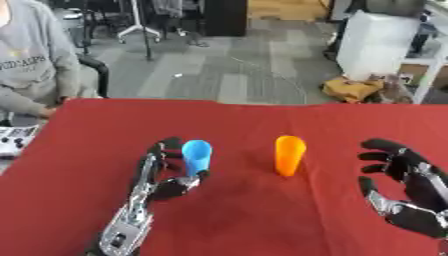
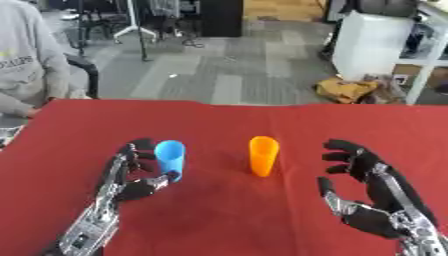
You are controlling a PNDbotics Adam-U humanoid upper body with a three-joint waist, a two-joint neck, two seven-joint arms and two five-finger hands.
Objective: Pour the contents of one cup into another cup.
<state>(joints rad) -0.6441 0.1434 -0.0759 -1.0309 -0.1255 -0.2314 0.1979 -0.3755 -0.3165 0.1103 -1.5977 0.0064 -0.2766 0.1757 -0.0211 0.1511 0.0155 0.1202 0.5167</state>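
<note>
A blue cup (image 1: 196, 156) stands upright on the red table (image 1: 254, 220), left of centre. My left hand (image 1: 162, 187) is at it: the fingers (image 1: 156, 159) run up along the cup's left side and the thumb (image 1: 198, 178) lies at its base on the right. The fingers look fairly straight, not wrapped round the cup. An orange cup (image 1: 290, 154) stands upright a little to the right, untouched. My right hand (image 2: 376, 200) is open, with spread fingers, above the table to the right of the orange cup and apart from it. What the cups hold is hidden.
A person in a grey sweater (image 1: 31, 65) sits at the far left corner, forearm at the table's edge. A light device with buttons (image 1: 16, 139) lies off the left edge. Beyond the table's far edge is grey floor.
</note>
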